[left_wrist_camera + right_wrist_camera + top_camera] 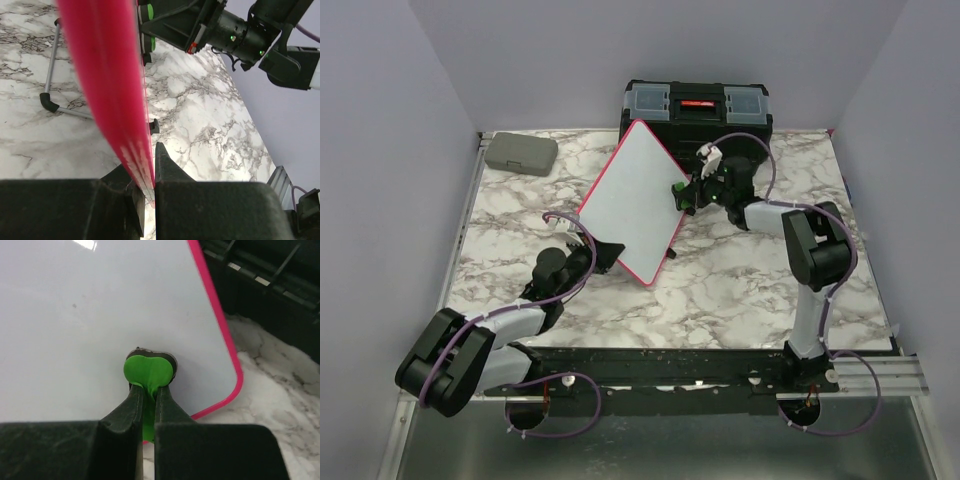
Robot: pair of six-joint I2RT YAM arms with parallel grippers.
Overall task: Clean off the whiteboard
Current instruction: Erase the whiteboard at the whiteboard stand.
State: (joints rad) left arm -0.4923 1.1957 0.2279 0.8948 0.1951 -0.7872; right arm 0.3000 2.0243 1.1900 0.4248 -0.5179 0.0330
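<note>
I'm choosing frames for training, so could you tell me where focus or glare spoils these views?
Left wrist: the whiteboard shows as a smeared pink band, too near to focus; the marble table behind is sharp. Right wrist: a small glare patch at the board's top edge, the green eraser in the right tool crisp. Top external: even light, no glare.
</note>
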